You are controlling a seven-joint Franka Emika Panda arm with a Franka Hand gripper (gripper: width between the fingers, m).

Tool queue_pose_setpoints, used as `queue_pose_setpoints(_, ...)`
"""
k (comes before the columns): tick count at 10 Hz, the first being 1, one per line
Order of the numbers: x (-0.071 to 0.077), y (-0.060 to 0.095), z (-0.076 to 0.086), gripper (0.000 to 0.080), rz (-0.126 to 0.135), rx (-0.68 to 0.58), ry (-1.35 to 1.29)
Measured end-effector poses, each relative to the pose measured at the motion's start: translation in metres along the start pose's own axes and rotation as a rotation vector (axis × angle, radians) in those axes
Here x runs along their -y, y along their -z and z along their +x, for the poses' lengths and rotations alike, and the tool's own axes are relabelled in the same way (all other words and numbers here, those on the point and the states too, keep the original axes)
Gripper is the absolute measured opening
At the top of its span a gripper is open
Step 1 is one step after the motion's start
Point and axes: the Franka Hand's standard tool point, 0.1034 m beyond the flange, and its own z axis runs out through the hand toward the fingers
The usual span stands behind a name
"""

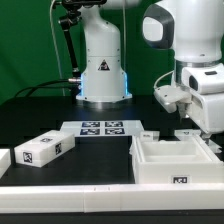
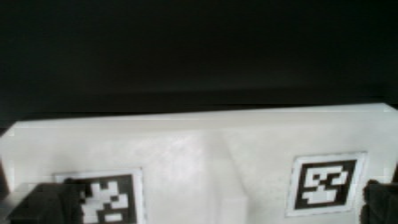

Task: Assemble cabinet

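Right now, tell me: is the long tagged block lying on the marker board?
No, the long tagged block lies on the table at the exterior view's left of the marker board, apart from it.

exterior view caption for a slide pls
gripper at the cabinet box; tagged piece and marker board to the exterior view's left
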Motion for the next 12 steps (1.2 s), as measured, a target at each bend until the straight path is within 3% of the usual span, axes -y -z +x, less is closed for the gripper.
queue_pose_setpoints(2,0.0000,-0.0002,-0.0002,0.0551,0.000,0.000,-0.001)
queue_pose_setpoints(3,0.0000,-0.0004,-0.0003,0.0551,0.001,0.000,-0.002)
queue_pose_setpoints(4,0.0001,-0.0009,-0.0009,0.0361,0.002,-0.001,-0.003)
queue_pose_setpoints(5,0.0005,-0.0020,-0.0017,0.0224,0.004,-0.001,-0.005)
queue_pose_setpoints(6,0.0015,-0.0040,-0.0028,0.0224,0.009,-0.002,-0.007)
queue_pose_setpoints(7,-0.0016,-0.0028,-0.0028,0.0074,-0.003,-0.007,-0.010)
queue_pose_setpoints(12,-0.0037,-0.0014,-0.0023,0.0074,-0.012,-0.010,-0.015)
